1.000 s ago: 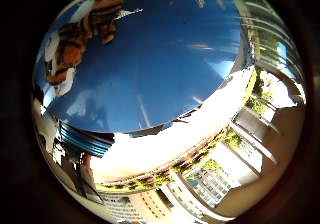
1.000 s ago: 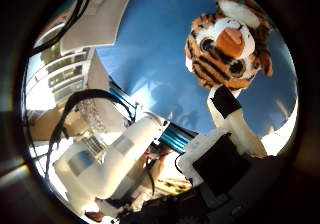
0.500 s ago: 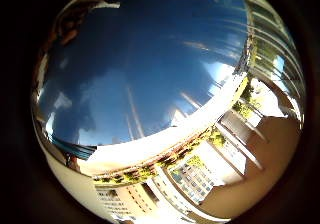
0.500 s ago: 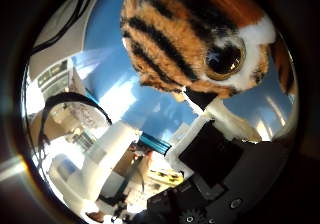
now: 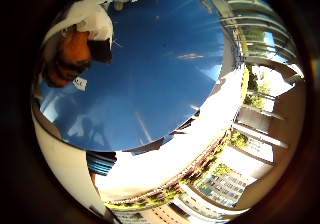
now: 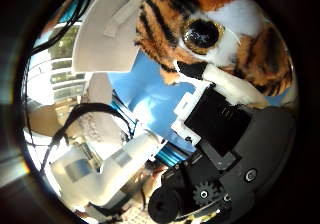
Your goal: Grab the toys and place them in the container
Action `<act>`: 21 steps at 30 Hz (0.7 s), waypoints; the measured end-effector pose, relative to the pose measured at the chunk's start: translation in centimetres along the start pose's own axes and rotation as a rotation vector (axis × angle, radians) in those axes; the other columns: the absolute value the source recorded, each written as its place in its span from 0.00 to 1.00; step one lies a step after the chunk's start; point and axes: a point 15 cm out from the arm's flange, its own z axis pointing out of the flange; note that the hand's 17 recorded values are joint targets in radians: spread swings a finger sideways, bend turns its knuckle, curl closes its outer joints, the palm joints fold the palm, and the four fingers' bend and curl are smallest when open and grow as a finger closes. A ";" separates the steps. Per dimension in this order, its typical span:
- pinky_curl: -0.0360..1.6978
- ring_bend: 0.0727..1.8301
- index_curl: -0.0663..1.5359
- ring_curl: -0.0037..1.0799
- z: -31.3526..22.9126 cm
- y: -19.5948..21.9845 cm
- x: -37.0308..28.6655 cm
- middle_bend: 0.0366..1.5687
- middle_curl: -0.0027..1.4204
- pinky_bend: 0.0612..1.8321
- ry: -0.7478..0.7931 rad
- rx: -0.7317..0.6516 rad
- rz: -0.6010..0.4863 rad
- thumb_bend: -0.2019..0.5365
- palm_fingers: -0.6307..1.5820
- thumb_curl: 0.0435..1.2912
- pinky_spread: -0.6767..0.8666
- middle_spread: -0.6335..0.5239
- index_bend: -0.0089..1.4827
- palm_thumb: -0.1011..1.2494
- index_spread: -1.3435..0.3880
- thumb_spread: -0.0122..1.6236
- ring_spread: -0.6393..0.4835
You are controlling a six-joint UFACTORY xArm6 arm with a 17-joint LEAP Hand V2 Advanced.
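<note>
Broad blue round surface (image 5: 160,69), green trees (image 5: 257,91) beyond it, pale buildings (image 5: 225,186) with windows

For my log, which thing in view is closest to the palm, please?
The striped tiger plush: it fills much of the thumb side view, while the blue surface lies well behind it.

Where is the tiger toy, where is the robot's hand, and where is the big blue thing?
tiger toy (image 6: 202,34), thumb side palm view, on its big dark eye.
hand (image 6: 235,86), thumb side palm view, on a white finger lying against the tiger.
blue surface (image 5: 165,74), little finger side palm view, on its bare middle.
</note>
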 end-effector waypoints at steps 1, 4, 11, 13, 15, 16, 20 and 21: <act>0.45 0.69 0.31 0.78 -3.6 0.0 -2.0 0.71 0.64 0.77 -0.043 0.025 -0.005 0.25 0.74 0.47 0.58 0.32 0.30 0.77 0.25 0.67 0.48; 0.47 0.71 0.35 0.80 -9.5 -0.3 -5.0 0.73 0.66 0.79 -0.088 0.079 -0.012 0.25 0.72 0.48 0.57 0.32 0.33 0.78 0.22 0.68 0.46; 0.51 0.75 0.44 0.83 -19.7 -4.7 -12.5 0.77 0.72 0.83 -0.067 0.191 -0.032 0.26 0.68 0.51 0.55 0.32 0.37 0.78 0.15 0.69 0.45; 0.52 0.76 0.48 0.84 -20.4 -6.7 -15.1 0.78 0.73 0.84 -0.077 0.194 -0.050 0.25 0.67 0.51 0.54 0.32 0.38 0.78 0.13 0.69 0.44; 0.52 0.77 0.50 0.84 -20.7 -9.1 -17.6 0.79 0.74 0.85 -0.088 0.185 -0.068 0.26 0.66 0.52 0.54 0.33 0.38 0.78 0.12 0.69 0.44; 0.52 0.77 0.52 0.84 -20.7 -10.3 -18.2 0.79 0.74 0.85 -0.091 0.180 -0.074 0.26 0.66 0.52 0.54 0.33 0.38 0.79 0.11 0.69 0.44; 0.54 0.79 0.58 0.85 -20.2 -15.7 -20.3 0.81 0.75 0.86 -0.100 0.173 -0.043 0.26 0.64 0.54 0.53 0.33 0.38 0.80 0.09 0.69 0.44; 0.54 0.79 0.60 0.85 -20.0 -16.8 -20.7 0.81 0.76 0.87 -0.102 0.169 -0.033 0.26 0.64 0.54 0.53 0.33 0.37 0.80 0.08 0.69 0.44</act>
